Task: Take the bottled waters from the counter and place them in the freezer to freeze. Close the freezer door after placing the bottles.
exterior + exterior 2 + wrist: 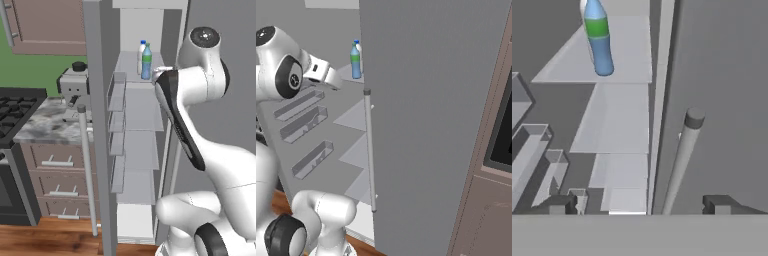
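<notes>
Both bottled waters stand side by side on the top shelf of the open freezer (pixel 142 135): the teal-tinted one with a green cap (pixel 146 62) (pixel 356 61) (pixel 599 42), and the white one with a blue cap (pixel 141 54) just behind it. My gripper (pixel 641 205) (pixel 336 82) is open and holds nothing. It hangs in front of that shelf, back from the bottles and a little lower. The freezer door (pixel 97 125) is swung wide open to the left, its inner bins (pixel 117 125) showing. The counter (pixel 50 125) lies beyond the door, to the left.
The shut right-hand fridge door (pixel 431 125) with its silver bar handle (pixel 370 150) (pixel 682 155) stands close on my right. A coffee machine (pixel 75 85) sits on the counter beside a black stove (pixel 15 110). Brown drawers (pixel 57 175) lie below.
</notes>
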{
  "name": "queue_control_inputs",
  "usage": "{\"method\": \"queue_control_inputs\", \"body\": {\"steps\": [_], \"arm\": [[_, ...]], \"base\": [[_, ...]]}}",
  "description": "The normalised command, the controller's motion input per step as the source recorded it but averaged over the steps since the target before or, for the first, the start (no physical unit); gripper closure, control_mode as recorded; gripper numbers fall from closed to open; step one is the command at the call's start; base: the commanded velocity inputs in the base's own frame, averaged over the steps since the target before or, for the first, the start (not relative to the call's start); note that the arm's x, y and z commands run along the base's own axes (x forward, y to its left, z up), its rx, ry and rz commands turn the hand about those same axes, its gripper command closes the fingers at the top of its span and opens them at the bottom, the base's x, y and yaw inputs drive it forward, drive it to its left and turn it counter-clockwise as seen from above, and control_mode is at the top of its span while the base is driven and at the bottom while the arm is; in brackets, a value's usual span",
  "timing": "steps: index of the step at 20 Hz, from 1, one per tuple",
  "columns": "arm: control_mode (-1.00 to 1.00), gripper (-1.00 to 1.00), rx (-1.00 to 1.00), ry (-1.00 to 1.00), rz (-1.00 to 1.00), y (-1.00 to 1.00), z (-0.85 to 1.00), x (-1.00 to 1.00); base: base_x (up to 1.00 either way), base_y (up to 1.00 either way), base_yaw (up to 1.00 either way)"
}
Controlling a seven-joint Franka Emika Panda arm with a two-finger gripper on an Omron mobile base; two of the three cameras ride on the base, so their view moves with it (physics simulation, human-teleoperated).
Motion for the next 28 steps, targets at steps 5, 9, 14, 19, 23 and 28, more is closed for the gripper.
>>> {"method": "queue_control_inputs", "body": {"steps": [5,9,14,19,23,28], "arm": [[-1.0,-1.0,0.0,0.27,0.12,-0.27,-0.34,-0.19],[-1.0,-1.0,0.1,0.03,0.11,-0.28,-0.3,-0.48],[-1.0,-1.0,0.06,0.06,0.05,-0.03,-0.1,-0.51],[-1.0,-1.0,-0.04,0.16,0.0,0.0,-0.13,-0.46],[-1.0,-1.0,-0.03,0.19,0.0,-0.01,-0.43,-0.29],[-1.0,-1.0,0.0,0.12,0.0,0.0,-0.66,-0.17]], "base": [[0.0,0.0,0.0],[0.0,0.0,0.0],[0.0,0.0,0.0],[0.0,0.0,0.0],[0.0,0.0,0.0],[0.0,0.0,0.0]]}}
